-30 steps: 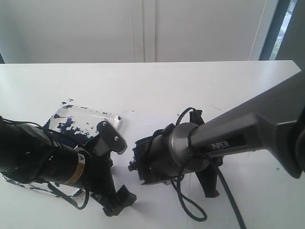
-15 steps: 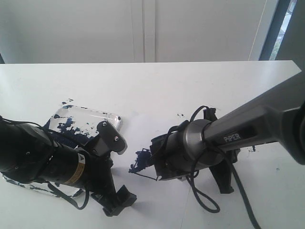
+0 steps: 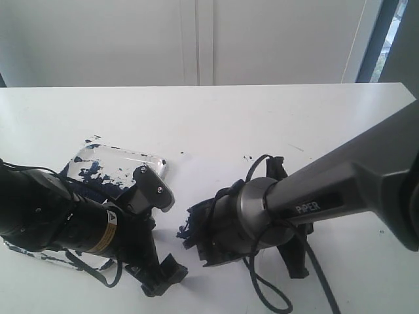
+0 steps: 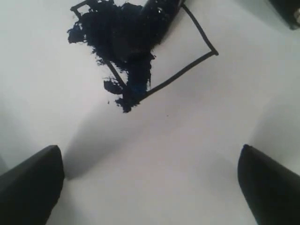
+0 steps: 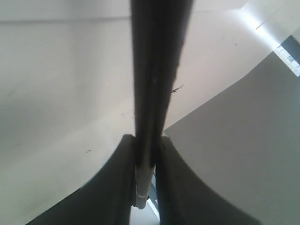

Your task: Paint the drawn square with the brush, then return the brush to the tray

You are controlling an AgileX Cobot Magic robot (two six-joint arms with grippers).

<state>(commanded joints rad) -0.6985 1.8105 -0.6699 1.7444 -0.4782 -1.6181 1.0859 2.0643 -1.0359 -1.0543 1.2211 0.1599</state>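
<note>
In the right wrist view the brush (image 5: 154, 84), a black stick with a silver band, runs between the fingers of my right gripper (image 5: 147, 140), which is shut on it. The exterior view shows that gripper (image 3: 196, 229) low over a dark blue paint patch (image 3: 185, 227) on the white paper. The left wrist view shows the drawn square (image 4: 197, 42), a black outline. Roughly half of it is covered by blue-black paint (image 4: 122, 37), with the brush's dark tip (image 4: 161, 9) on it. My left gripper (image 4: 150, 187) hangs open above bare paper beside the square. The paint-smeared clear tray (image 3: 118, 163) lies left of both.
The left arm's body (image 3: 65, 226) covers the near part of the tray. Black cables (image 3: 268, 294) loop from the right arm onto the table. Small paint specks (image 3: 249, 157) dot the table behind the right gripper. The white table's far edge meets a wall.
Over the last second the right gripper swept right with the brush, uncovering the paint patch, then back left over it. The left arm has not moved.
</note>
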